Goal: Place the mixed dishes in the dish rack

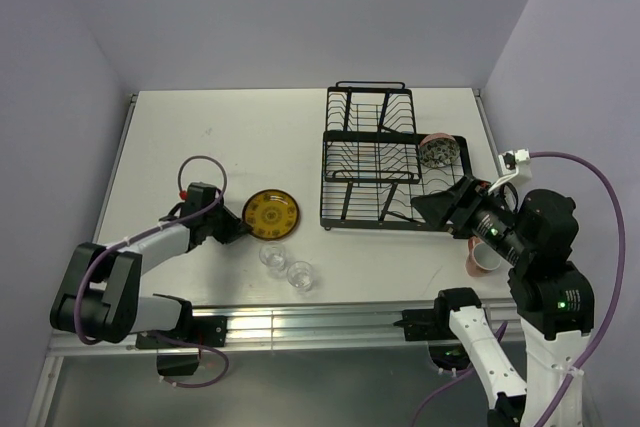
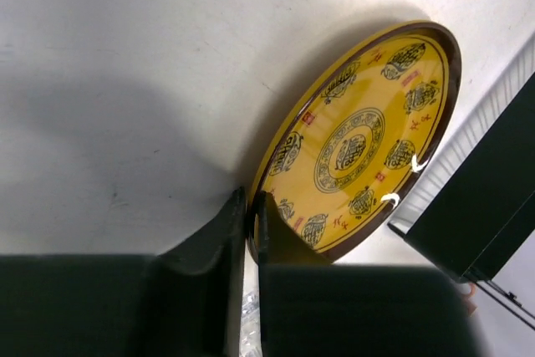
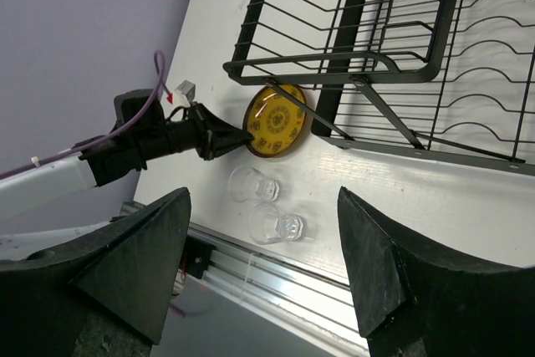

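The yellow-orange plate [image 1: 272, 214] lies left of the black wire dish rack [image 1: 372, 159]. My left gripper [image 1: 238, 226] is shut on the plate's near-left rim; in the left wrist view the two fingers [image 2: 249, 211] pinch the edge of the plate [image 2: 368, 135]. Two clear glass tumblers [image 1: 272, 256] [image 1: 300, 275] stand in front of the plate. The small patterned bowl [image 1: 438, 150] sits at the rack's right end. My right gripper [image 1: 442, 209] is wide open and empty, in the air by the rack's front right corner. Its view shows the tumblers [image 3: 251, 183] [image 3: 277, 223], the plate [image 3: 276, 120] and the rack [image 3: 393, 56].
A pink cup [image 1: 484, 259] stands on the table at the right, partly hidden behind my right arm. A metal rail [image 1: 330, 322] runs along the table's near edge. Purple walls close in the left, back and right sides.
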Robot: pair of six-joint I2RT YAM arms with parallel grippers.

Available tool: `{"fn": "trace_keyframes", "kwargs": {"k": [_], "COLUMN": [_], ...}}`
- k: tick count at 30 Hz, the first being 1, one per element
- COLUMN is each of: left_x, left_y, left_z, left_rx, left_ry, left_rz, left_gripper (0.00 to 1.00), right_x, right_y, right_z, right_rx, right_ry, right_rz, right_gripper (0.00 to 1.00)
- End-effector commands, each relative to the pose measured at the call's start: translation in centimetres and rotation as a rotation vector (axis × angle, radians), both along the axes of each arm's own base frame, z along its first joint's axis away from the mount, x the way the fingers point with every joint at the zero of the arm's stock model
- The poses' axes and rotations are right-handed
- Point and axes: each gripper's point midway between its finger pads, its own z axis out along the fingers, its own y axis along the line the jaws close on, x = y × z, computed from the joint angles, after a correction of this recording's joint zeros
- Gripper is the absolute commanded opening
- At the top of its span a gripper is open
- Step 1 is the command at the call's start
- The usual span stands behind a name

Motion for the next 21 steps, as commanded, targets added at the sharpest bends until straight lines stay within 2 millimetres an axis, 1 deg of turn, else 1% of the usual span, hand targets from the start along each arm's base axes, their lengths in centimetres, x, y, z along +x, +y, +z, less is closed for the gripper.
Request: {"fn": "trace_keyframes", "kwargs": {"k": [1,4,6,7,8,9,10,11,12,13,14,15,16,17,18,19,20,21], "left_x": [-1.7,-1.5,-0.7,-1.1,0.0,0.2,-0.3,0.1,0.9,0.7,0.7,1.3,1.3,1.2,1.1,0.9,0.6,0.3], "left_y": [1.8,2.5,3.0,3.4,3.9,4.1,4.4,5.0,5.5,5.9,6.1,6.1,6.1,6.0,5.8,5.2,5.0,4.5], "left_z": [-1.5,-0.6,1.1,1.6,3.8,4.9,5.8,7.8,10.3,11.5,13.4,16.2,17.9,20.9,22.3,23.9,27.0,28.3], "left_rx": [0.077,0.098,0.115,0.131,0.145,0.154,0.158,0.178,0.193,0.206,0.213,0.206,0.205,0.187,0.175,0.142,0.118,0.091], "left_ry": [0.047,0.027,-0.021,-0.009,-0.078,-0.102,-0.099,-0.162,-0.223,-0.234,-0.289,-0.351,-0.39,-0.455,-0.49,-0.533,-0.622,-0.66], "left_rz": [0.025,0.04,0.059,0.068,0.091,0.098,0.099,0.119,0.14,0.144,0.142,0.144,0.133,0.135,0.128,0.102,0.095,0.074], "left_gripper": [0.02,0.0,0.0,0.0,0.0,0.0,0.0,0.0,0.0,0.0,0.0,0.0,0.0,0.0,0.0,0.0,0.0,0.0], "right_x": [-0.2,-0.1,0.1,0.1,0.2,0.3,0.4,0.7,0.8,1.0,1.1,1.1,1.4,1.4,1.5,2.0,1.8,1.8], "right_y": [-0.2,-0.1,-0.1,-0.1,0.0,0.0,0.1,0.2,0.3,0.6,0.7,0.9,1.2,1.6,1.9,2.3,2.9,3.4], "right_z": [1.5,1.6,1.7,1.9,2.0,2.0,2.3,2.3,2.5,3.0,3.2,3.8,3.9,4.2,4.8,4.8,5.1,5.9], "right_rx": [-0.02,-0.017,-0.017,-0.015,-0.014,-0.014,-0.014,-0.013,-0.011,-0.007,-0.003,0.002,0.008,0.015,0.024,0.031,0.05,0.063], "right_ry": [-0.058,-0.056,-0.055,-0.062,-0.059,-0.057,-0.061,-0.051,-0.051,-0.054,-0.054,-0.069,-0.06,-0.059,-0.071,-0.057,-0.054,-0.072], "right_rz": [0.0,0.001,-0.001,0.002,0.003,0.006,0.009,0.016,0.024,0.037,0.044,0.05,0.07,0.089,0.105,0.125,0.164,0.192], "right_gripper": [0.79,0.79,0.79,0.79,0.79,0.79,0.79,0.79,0.79,0.79,0.79,0.79,0.79,0.79,0.79,0.79,0.78,0.78]}}
